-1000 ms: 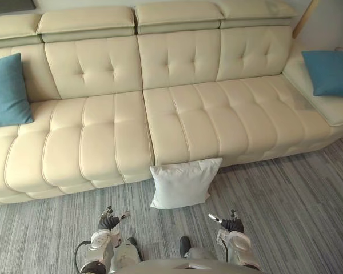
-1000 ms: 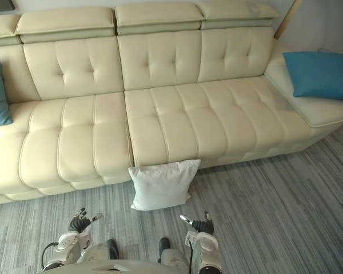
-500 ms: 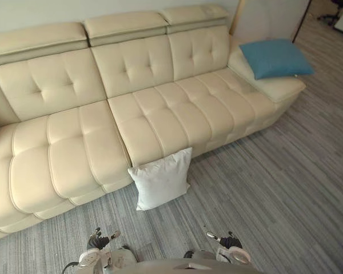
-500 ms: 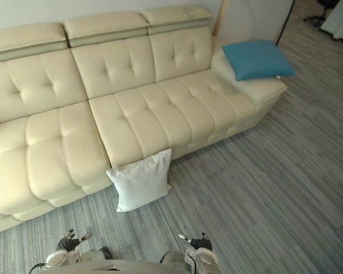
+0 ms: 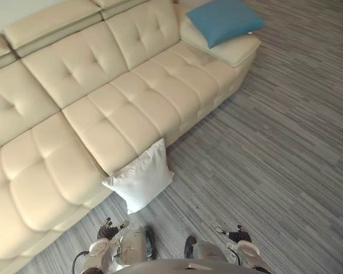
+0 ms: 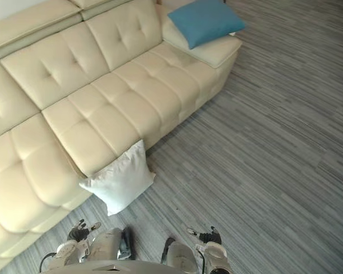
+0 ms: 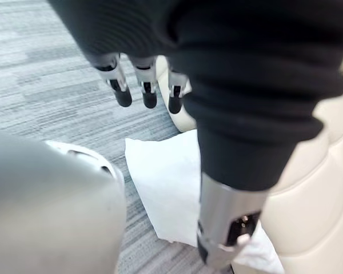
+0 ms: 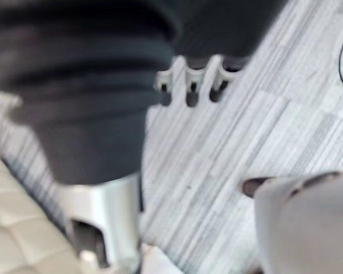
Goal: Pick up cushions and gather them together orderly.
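White cushion (image 5: 138, 180) upright on floor (image 5: 263, 142), leaning against sofa (image 5: 103, 114).

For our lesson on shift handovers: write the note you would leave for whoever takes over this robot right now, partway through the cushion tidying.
Left hand: open, empty, low over the floor, near the white cushion.
Right hand: open, empty, low over the floor.
White cushion: on the floor, leaning against the front of the sofa.
Blue cushion: on the sofa's right armrest, far from the white one.
Done: nothing picked up yet.
Left: pick up both cushions and set them together neatly.
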